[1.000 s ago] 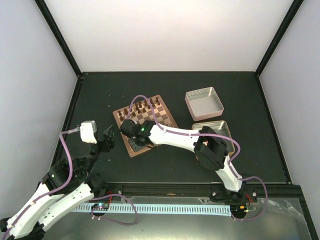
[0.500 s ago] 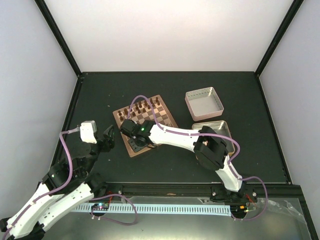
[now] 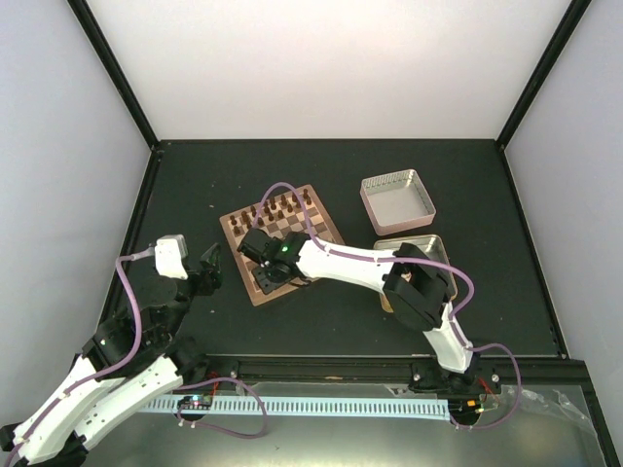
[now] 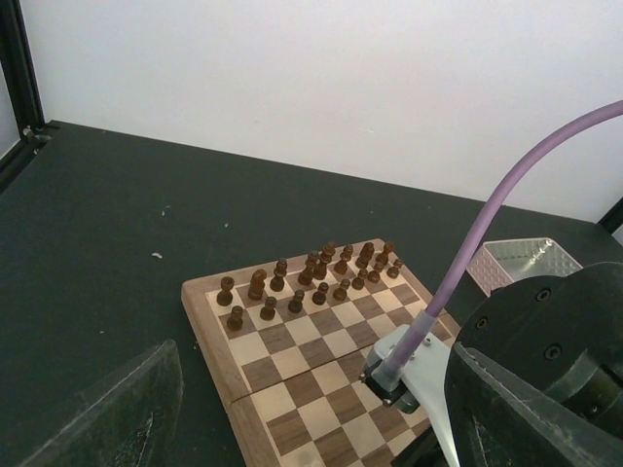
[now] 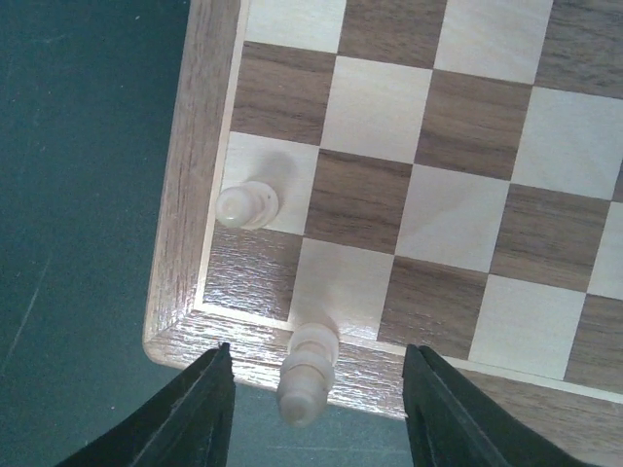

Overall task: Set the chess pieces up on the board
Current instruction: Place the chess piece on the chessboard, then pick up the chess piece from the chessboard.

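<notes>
**A:** White walls, a dark worktop (image 3: 195, 185), and the board (image 4: 201, 316) sits left of the worktop's middle. The dark pieces (image 4: 311, 277) are ranked in two rows along the board's far edge.

**B:** All the action is at the board's near-left corner. The right arm (image 3: 341, 265) reaches across from the right edge and its jaws hang directly over that corner.

**A:** Those jaws are spread, with a pale piece (image 5: 307, 375) standing upright between them and a clear gap on each side. It's on the wooden border, just off the light square beside the corner one.

**B:** Nothing is pinching it, but I'd say the jaws are closing to grip it. A second pale piece (image 5: 246, 205) stands one square off, on the light square along the neighbouring edge.

**A:** And the left arm (image 3: 117, 384)?

**B:** It's parked off the board's left edge, jaws wide apart and empty.

**A:** With only two pale ones visible on the board, this side looks barely begun.

**B:** Next should be a careful grip, jaws closed on the piece, because one brush would topple something that small. Then it's off for another piece. The gold tin (image 3: 438, 245) near the worktop's right side is mostly hidden by the arm, so I can't tell what's in it.
</notes>
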You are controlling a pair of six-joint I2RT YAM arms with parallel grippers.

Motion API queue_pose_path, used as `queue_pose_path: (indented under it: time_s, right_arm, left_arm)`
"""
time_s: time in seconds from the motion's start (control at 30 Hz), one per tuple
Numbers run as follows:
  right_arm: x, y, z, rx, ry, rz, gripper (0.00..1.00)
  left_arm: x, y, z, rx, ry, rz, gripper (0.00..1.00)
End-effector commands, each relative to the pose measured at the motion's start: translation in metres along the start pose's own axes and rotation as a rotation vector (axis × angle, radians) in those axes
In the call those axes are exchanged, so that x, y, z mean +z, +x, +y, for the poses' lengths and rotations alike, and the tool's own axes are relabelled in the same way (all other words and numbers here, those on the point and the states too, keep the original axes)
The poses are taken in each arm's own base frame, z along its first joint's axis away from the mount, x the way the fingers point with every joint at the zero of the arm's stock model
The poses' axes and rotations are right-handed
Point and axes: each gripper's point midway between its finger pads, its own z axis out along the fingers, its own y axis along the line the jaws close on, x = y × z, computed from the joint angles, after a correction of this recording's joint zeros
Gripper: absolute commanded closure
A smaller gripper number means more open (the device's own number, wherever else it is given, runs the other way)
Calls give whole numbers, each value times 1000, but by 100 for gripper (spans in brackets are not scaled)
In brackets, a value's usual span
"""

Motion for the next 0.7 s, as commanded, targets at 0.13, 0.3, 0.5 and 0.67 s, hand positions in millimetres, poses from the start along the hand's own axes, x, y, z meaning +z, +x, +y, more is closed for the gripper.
queue_pose_path:
  time_s: [0.13,0.3,0.5,0.67]
  right_arm:
    - [-1,-1,3,-26,-24,12,59]
    - [2,2,5,-34,-32,28,70]
    - [4,2,2,-33,-18,27,81]
    - [-6,-10,-4,-5,14,-37,84]
  left_arm:
    - [0,1,6,6,-31,-4,24]
    - [1,1,6,9,-32,-3,24]
    - [3,2,4,11,-28,3,24]
    - [4,3,3,7,-29,9,24]
